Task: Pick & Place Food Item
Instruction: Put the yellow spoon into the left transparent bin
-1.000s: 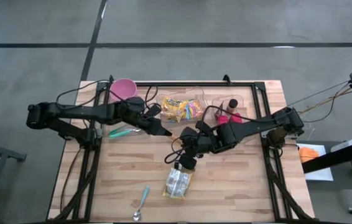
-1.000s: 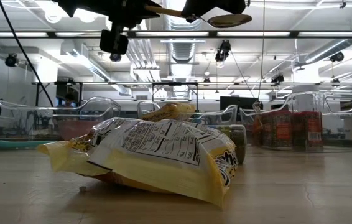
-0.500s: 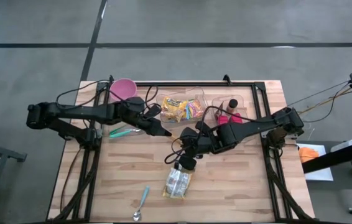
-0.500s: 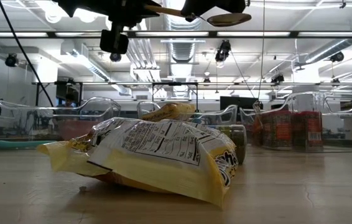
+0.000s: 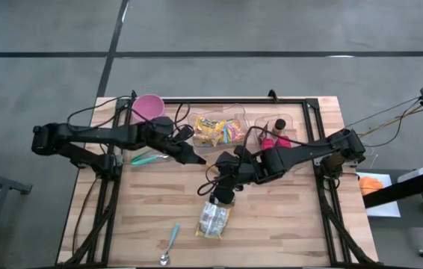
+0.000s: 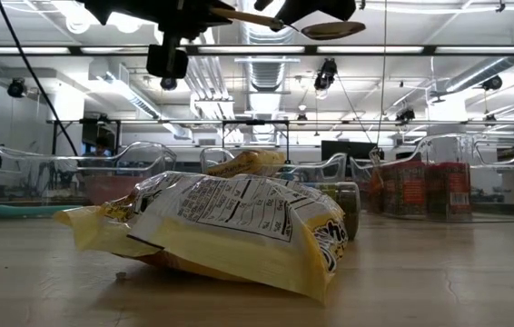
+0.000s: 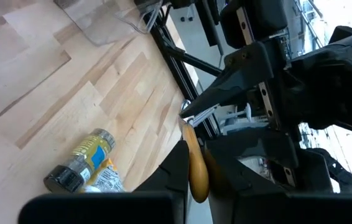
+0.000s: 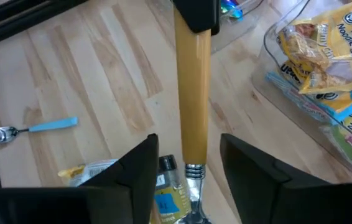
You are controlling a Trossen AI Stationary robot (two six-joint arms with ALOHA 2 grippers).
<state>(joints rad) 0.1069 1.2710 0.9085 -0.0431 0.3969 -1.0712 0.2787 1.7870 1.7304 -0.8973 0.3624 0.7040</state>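
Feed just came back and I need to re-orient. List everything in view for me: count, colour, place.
wooden-handled spoon: one, tan handle, held between both grippers above table centre
snack bag: one, yellow-white, front centre
small jar: one, blue label, just behind the snack bag
blue spoon: one, front left
pink cup: one, back left
teal utensil: one, left
noodle packets bin: one, clear, back centre
left gripper: shut on spoon handle
right gripper: open around spoon
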